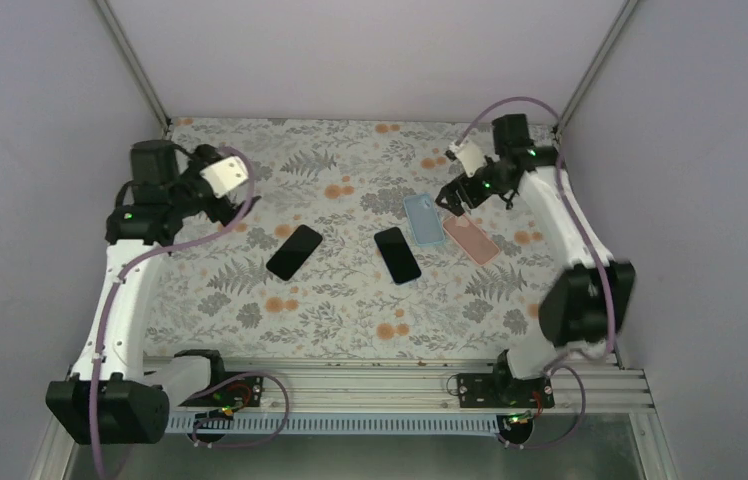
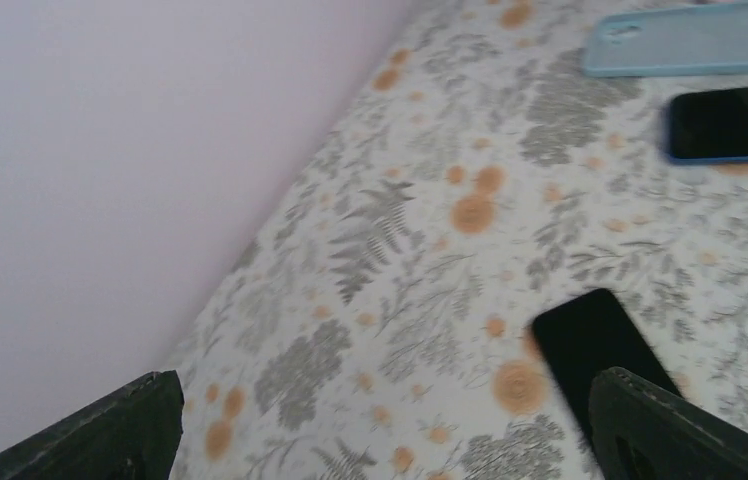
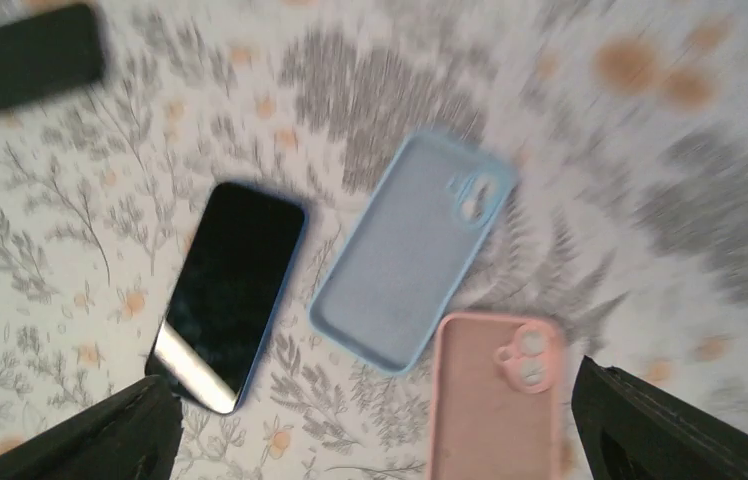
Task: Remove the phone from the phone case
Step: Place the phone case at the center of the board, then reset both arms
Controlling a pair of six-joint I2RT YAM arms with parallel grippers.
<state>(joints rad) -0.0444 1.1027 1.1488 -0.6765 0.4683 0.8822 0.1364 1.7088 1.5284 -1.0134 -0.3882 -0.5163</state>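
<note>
A black phone with a blue rim point(image 1: 397, 255) lies screen up mid-table; it also shows in the right wrist view point(image 3: 230, 292) and the left wrist view point(image 2: 735, 122). A bare black phone point(image 1: 294, 251) lies to its left, seen too in the left wrist view point(image 2: 600, 345) and the right wrist view point(image 3: 25, 60). An empty light blue case point(image 1: 422, 218) point(image 3: 412, 250) point(image 2: 685, 40) and an empty pink case point(image 1: 471, 238) point(image 3: 495, 395) lie to the right. My left gripper point(image 1: 240, 205) point(image 2: 380, 430) is open and empty at the far left. My right gripper point(image 1: 450, 203) point(image 3: 375, 430) is open and empty above the cases.
A floral cloth point(image 1: 350, 300) covers the table. Grey walls point(image 1: 40, 120) close in on the left, back and right. An aluminium rail point(image 1: 370, 385) runs along the near edge.
</note>
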